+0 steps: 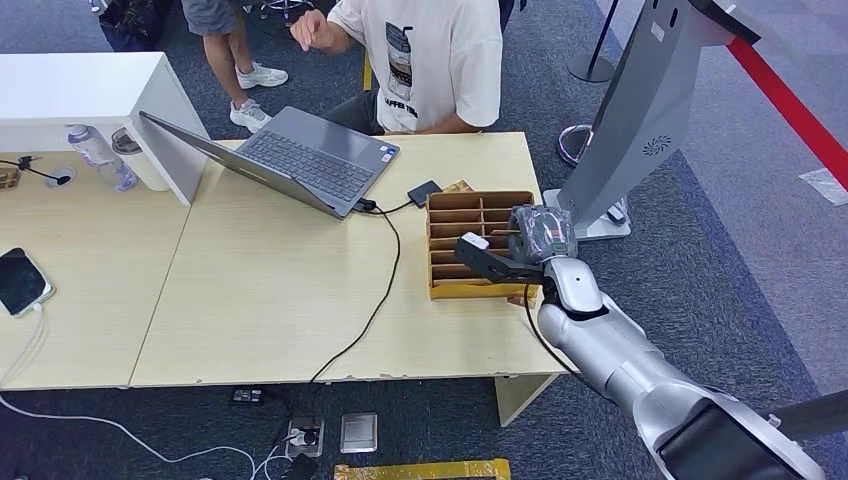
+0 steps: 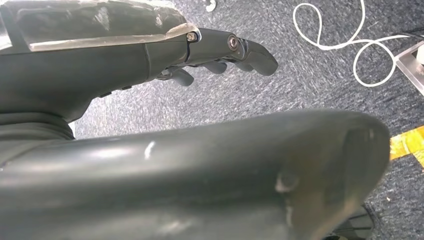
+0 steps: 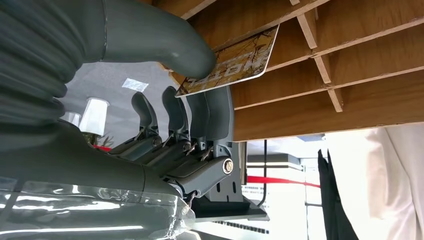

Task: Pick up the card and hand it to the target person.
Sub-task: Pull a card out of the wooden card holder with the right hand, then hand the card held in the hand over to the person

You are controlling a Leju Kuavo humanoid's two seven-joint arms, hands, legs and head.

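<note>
In the right wrist view a brown patterned card (image 3: 235,61) is pinched between the thick thumb and the dark fingers (image 3: 210,107) of my right hand (image 3: 200,80), right beside the wooden divider tray (image 3: 350,65). From the head view, my right hand (image 1: 505,258) is at the right edge of that slotted wooden tray (image 1: 478,203) on the table. The person (image 1: 430,60) in a cream T-shirt sits behind the table's far edge. My left hand (image 2: 220,52) hangs over the carpet with its fingers loosely extended and nothing in them.
An open grey laptop (image 1: 290,160) stands at the table's far middle, its black cable (image 1: 375,300) trailing to the front edge. A small black box (image 1: 424,192) lies by the tray. A grey kiosk stand (image 1: 640,110) rises on the right. A phone (image 1: 20,280) lies far left.
</note>
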